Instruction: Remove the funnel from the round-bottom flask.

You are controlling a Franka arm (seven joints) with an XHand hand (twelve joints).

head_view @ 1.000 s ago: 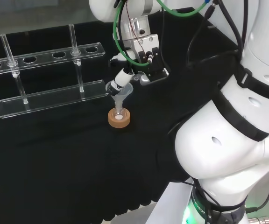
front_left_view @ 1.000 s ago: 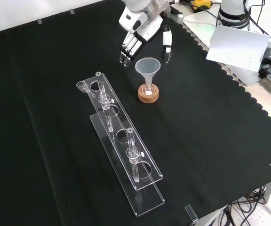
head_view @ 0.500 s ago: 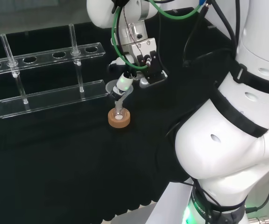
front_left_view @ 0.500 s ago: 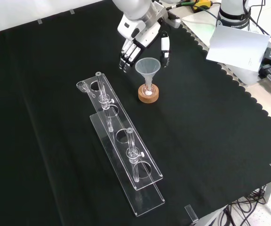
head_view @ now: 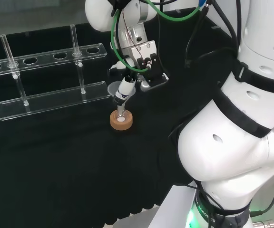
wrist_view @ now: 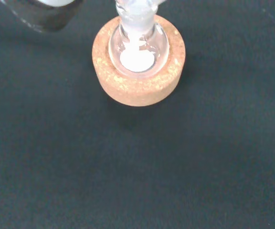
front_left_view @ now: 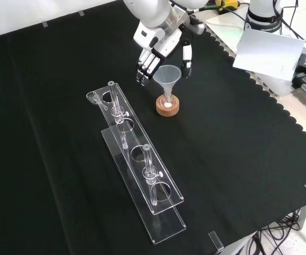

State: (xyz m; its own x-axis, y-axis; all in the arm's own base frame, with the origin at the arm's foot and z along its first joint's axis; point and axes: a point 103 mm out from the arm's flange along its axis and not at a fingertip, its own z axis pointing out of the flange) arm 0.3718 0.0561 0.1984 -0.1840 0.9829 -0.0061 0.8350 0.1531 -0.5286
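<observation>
Funnel (front_left_view: 167,74) seated stem-down in small round-bottom flask (wrist_view: 138,45), flask resting in cork ring (front_left_view: 167,105) on bench (front_left_view: 238,159), just right of clear tube rack (front_left_view: 137,175) in front view. Robot hand (front_left_view: 158,45) above and behind funnel, fingers spread and relaxed either side of cone, nothing held. Judgement: funnel light, thin-walled, smooth and slippery; flask small, liable to lift or tip with it. Best hold: pinch cone rim, draw straight up.
</observation>
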